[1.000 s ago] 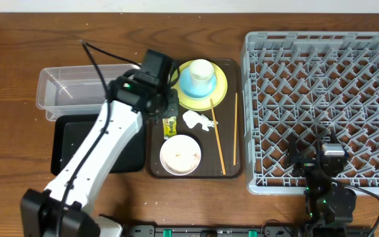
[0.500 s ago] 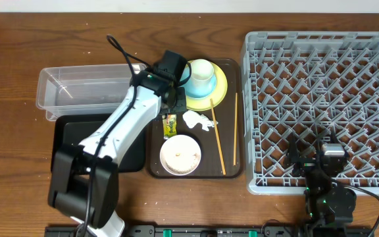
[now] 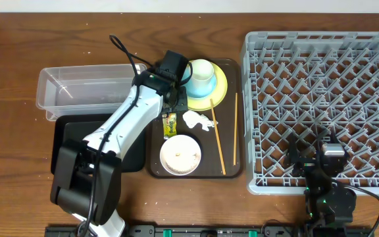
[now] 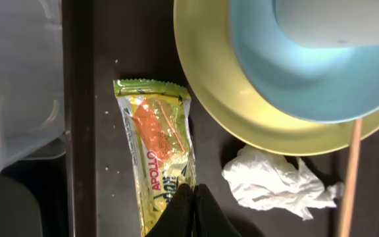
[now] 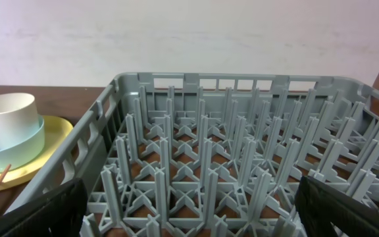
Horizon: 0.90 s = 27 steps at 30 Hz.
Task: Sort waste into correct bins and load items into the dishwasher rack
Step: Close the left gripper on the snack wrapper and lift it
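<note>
Dark wooden table [image 3: 18,79] carries everything, with a brown tray [image 3: 229,164] at its middle. Over the last second the left arm has come down over that tray and is still moving. The left tool [image 4: 191,204] is now low, its tips pressed together above the orange-and-green wrapper [image 4: 160,141]. The wrapper lies flat on the tray and stretches out below the tips. Whether any foil is pinched between them cannot be told. On this showing, the wrapper is the first waste being dealt with, and nothing has reached a bin or the rack [image 3: 321,99] yet.

Room is tight. A crumpled tissue [image 4: 275,184] lies just beside the tips, and the plate [image 4: 209,85] curves close ahead on that same side. On the other side the tray's raised edge runs along the wrapper. Beyond it wait the clear tub [image 3: 77,89] and the black bin [image 3: 71,141], so a lift likely has to clear that edge.

The right tool [image 5: 189,197] stands wide open and empty at the rack's near edge, well apart.
</note>
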### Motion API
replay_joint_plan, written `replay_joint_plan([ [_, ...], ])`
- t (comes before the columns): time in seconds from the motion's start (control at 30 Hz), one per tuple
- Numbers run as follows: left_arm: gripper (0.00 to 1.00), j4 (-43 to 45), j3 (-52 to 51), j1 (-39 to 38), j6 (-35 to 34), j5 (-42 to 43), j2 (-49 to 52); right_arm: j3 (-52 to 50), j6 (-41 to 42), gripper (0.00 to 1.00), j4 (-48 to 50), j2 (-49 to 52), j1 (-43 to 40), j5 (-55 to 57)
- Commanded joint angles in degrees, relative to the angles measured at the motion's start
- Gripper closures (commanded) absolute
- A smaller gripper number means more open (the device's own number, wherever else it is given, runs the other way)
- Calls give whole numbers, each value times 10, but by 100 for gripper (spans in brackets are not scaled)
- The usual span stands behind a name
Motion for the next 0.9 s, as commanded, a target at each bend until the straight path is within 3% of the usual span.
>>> replay_joint_plan([
  [0.0,93,15,-24,-1,-5,-13,6,-1,2,1,-2,0,2,-2],
  [0.23,83,42,-42,-1,-5,-13,6,-1,2,1,-2,0,2,-2],
  [0.87,83,127,-91,-1,-31,-14,27,-1,2,1,-2,0,2,-2],
])
